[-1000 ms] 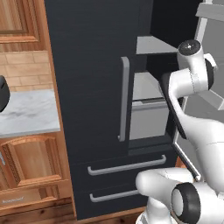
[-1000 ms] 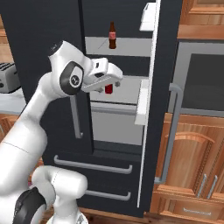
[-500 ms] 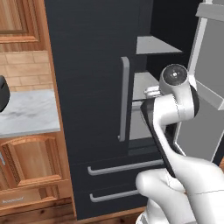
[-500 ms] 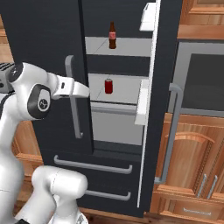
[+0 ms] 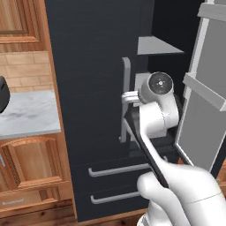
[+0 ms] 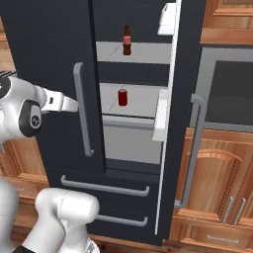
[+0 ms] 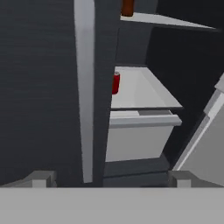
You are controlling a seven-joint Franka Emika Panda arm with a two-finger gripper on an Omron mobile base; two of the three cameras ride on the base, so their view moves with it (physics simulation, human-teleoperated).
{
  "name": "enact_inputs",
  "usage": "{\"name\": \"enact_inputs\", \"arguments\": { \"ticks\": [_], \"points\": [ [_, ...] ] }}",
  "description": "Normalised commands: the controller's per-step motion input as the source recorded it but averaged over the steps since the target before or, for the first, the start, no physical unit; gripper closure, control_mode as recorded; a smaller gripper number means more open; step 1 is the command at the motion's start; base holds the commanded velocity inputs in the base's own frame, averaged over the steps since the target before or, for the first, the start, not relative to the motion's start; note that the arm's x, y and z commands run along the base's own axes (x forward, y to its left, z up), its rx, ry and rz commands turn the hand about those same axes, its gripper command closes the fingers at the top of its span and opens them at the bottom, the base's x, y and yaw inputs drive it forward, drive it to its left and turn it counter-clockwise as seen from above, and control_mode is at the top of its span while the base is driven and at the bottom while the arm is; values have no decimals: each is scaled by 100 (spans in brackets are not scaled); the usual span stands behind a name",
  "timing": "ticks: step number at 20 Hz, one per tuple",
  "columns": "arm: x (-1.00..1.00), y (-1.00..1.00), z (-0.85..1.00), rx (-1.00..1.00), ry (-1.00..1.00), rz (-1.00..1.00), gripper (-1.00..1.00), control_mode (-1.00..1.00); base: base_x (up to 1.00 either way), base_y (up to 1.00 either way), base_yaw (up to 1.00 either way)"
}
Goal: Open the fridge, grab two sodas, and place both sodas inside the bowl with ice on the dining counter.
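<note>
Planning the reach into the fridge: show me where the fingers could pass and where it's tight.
Bare shelf lies right of the red can and either side of the bottle above. The shut left door with its handle crowds the left edge; the open right door bounds the other side.

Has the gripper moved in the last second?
Yes. In the right base view the gripper has swung left, from in front of the red can to the closed door's handle, jaws open.

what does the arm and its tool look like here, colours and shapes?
Glossy white rounded arm segments with dark joints; a round dark grey end cap with a small centre mark sits on one joint. The tool is pale grey and boxy, with small grey fingertips. No cables visible.
</note>
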Motion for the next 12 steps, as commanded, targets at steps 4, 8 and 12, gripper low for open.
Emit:
{"name": "enact_inputs", "arguments": {
  "ticks": [4, 8, 12],
  "points": [
    [53, 9, 0, 2, 3, 0, -100, -100, 0, 0, 0],
    [72, 0, 0, 0, 11, 0, -100, -100, 0, 0, 0],
    [71, 5, 0, 0, 12, 1, -100, -100, 0, 0, 0]
  ]
}}
